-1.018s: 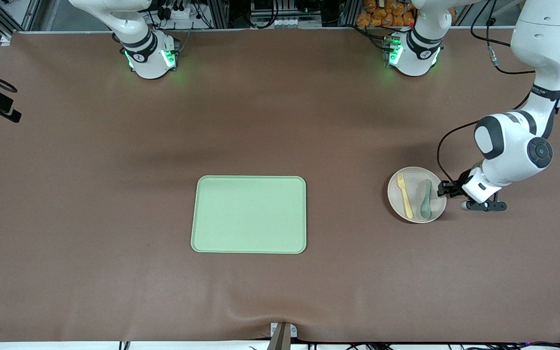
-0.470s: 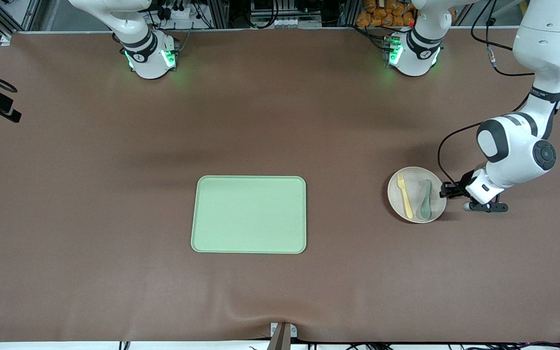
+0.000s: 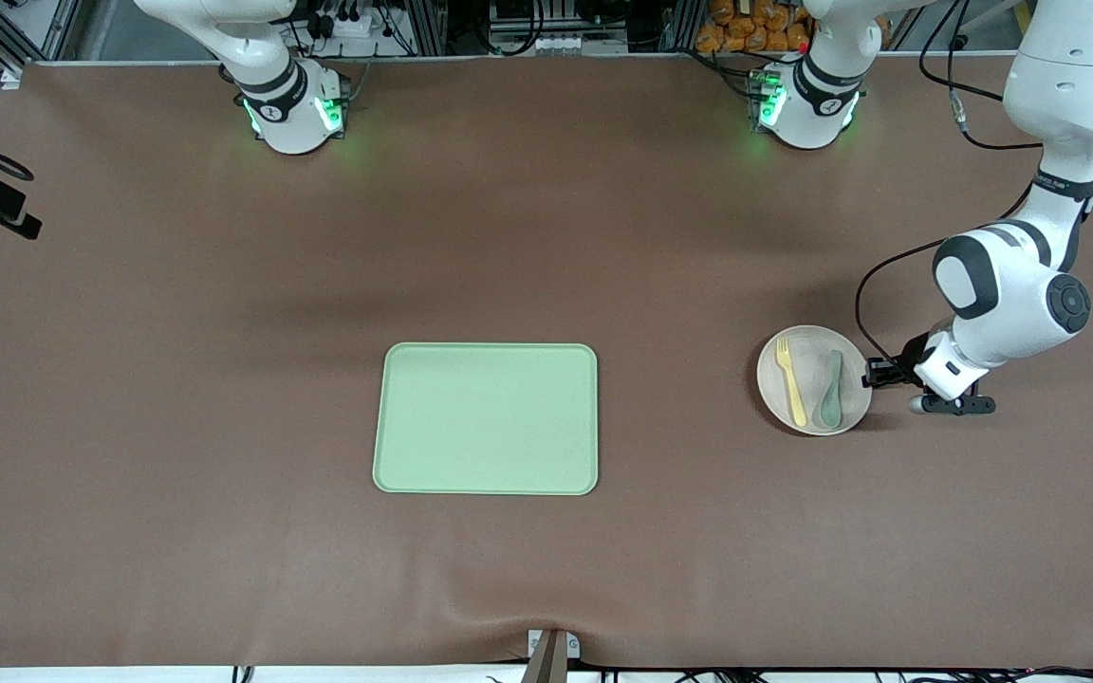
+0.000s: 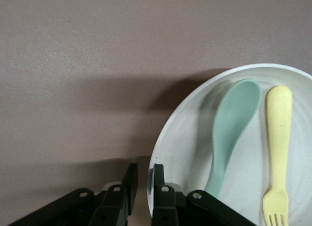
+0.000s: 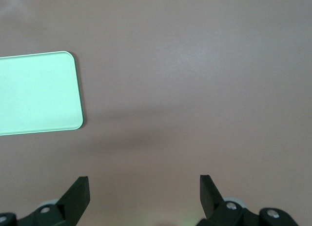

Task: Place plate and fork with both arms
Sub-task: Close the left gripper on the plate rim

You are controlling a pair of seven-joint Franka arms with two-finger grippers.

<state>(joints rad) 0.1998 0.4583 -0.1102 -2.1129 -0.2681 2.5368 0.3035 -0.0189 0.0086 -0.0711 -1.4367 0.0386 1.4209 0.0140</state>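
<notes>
Two arms work at this brown table [image 3: 129, 379], and the plate [image 3: 812, 415] is the landmark for everything. It is round, pale and speckled, and it lies flat on the table toward the left arm's end. On the plate lie the fork [image 3: 790, 381] and the spoon [image 3: 831, 389], side by side and not touching; the yellow fork is on the half of the plate toward the tray, the grey-green spoon on the half toward the left gripper. The green tray [image 3: 486, 418] lies well apart from the plate, toward the middle of the table, with nothing on it. The left gripper [image 3: 874, 374] is low at the rim of the plate, on the side away from the tray. In the left wrist view the left gripper [image 4: 143, 187] has its two fingers [image 4: 161, 187] drawn close together, with only a narrow gap between them, and the edge of the plate [image 4: 170, 153] sits in that gap, one finger over the inside of the rim and the other outside it, and the fingers are still closing on the plate's rim. The spoon [image 4: 229, 133] and the fork [image 4: 278, 148] show just beside these fingers but are not touched. The right arm waits, and its hand appears at the far left edge of the front view. In the right wrist view the right gripper [image 5: 145, 192] has its fingers spread wide above bare table, holding nothing, with one corner of the tray [image 5: 39, 94] near it.
</notes>
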